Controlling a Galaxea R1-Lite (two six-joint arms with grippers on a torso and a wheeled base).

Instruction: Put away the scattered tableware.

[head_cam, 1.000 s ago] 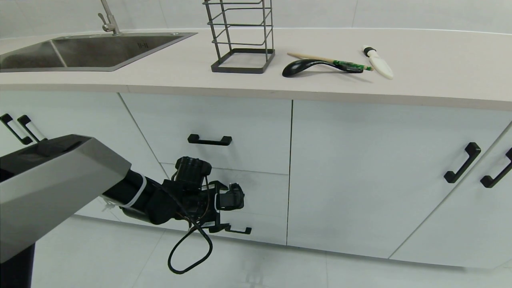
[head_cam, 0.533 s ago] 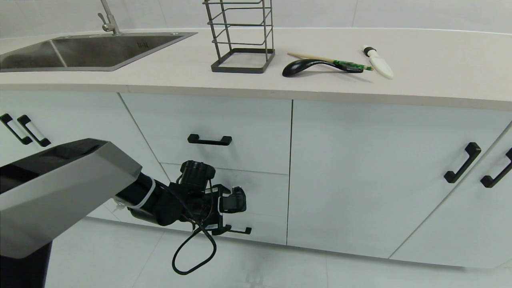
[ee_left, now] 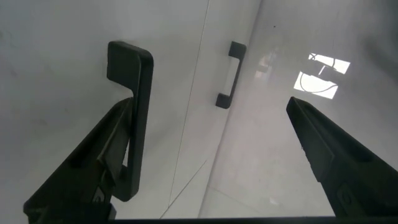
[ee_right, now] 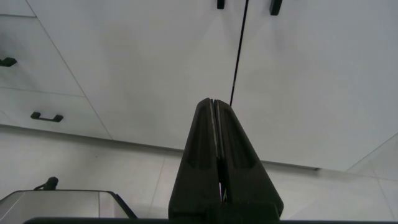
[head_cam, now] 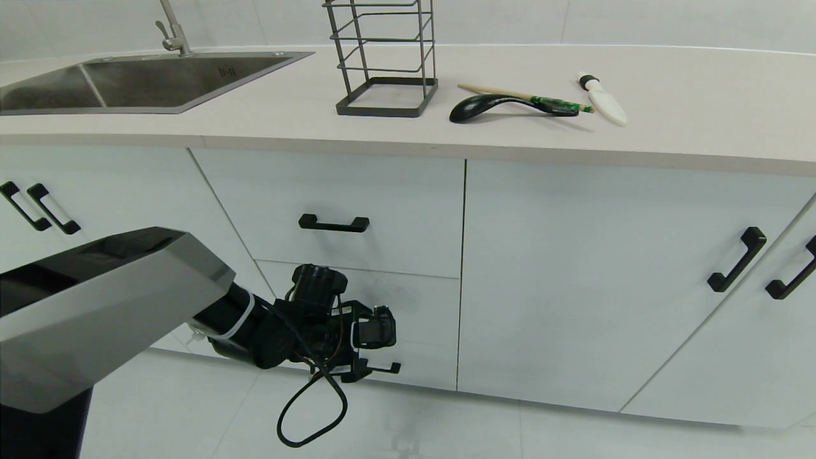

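Head view has the left gripper (head_cam: 373, 333) nearest, low in front of the lower drawer, right at its black handle (head_cam: 381, 368). Over the past second the left arm has pushed right and dipped a little, bringing the gripper closer to that handle. In the left wrist view its fingers (ee_left: 93, 162) are spread wide and empty, with one finger right against the handle. The right gripper (ee_right: 213, 104), seen in the right wrist view, has its fingers pressed together on nothing and faces the cabinet doors. Farther off, on the countertop (head_cam: 688, 108), the tableware has not moved: a black spoon (head_cam: 484, 106), chopsticks (head_cam: 523, 95) lying across the spoon's handle, and a white knife (head_cam: 604, 101) just right of them. A wire rack (head_cam: 386, 60) stands left of the spoon, and the sink (head_cam: 140, 76) is at far left.
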